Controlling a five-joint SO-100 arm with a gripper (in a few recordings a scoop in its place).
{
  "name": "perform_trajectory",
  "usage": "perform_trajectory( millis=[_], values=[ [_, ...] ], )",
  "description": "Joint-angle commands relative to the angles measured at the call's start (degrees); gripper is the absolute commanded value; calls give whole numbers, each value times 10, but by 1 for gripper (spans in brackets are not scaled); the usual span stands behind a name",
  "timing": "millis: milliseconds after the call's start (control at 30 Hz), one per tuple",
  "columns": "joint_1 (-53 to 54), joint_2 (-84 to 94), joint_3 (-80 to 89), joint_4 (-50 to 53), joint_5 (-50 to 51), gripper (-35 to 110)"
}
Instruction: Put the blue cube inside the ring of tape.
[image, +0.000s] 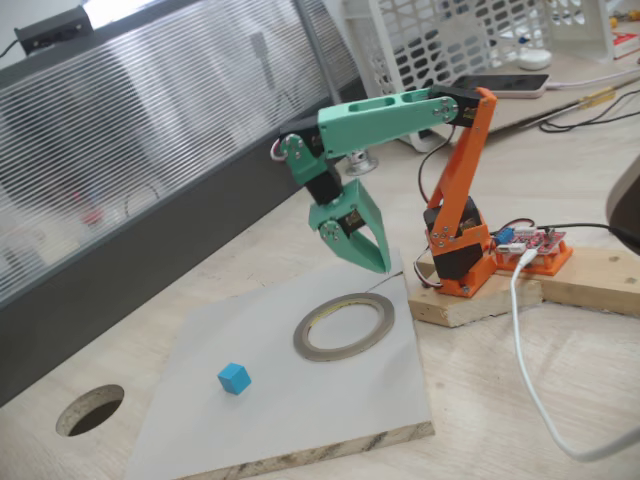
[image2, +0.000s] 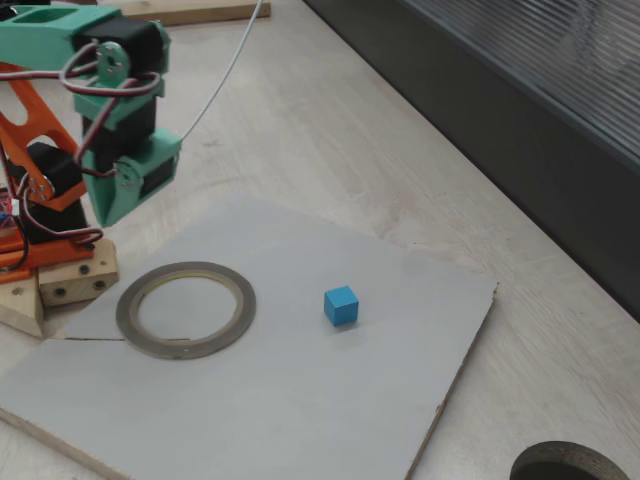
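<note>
The blue cube sits on the grey board on the desk, untouched. The gripper hangs above the board's far edge, fingers pressed together, holding nothing. In this fixed view the cube lies at its seven o'clock, well apart, past the ring of tape.

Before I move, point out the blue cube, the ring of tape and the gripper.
blue cube (image: 234, 378), a fixed view, top face.
ring of tape (image2: 186, 309), a fixed view, grey band's near edge.
gripper (image: 380, 262), a fixed view, fingertips.
</note>
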Motion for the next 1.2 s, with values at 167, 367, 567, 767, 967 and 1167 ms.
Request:
perform_trajectory(
  millis=[167, 367, 567, 767, 967, 1167],
  values=[
    [-115, -6, -11, 3, 8, 2],
    [-119, -18, -14, 2, 5, 2],
    [-118, -115, -130, 2, 7, 2],
    [-118, -245, -284, 2, 7, 2],
    [-113, -366, -427, 2, 4, 2],
    [-112, -468, -569, 2, 4, 2]
  ],
)
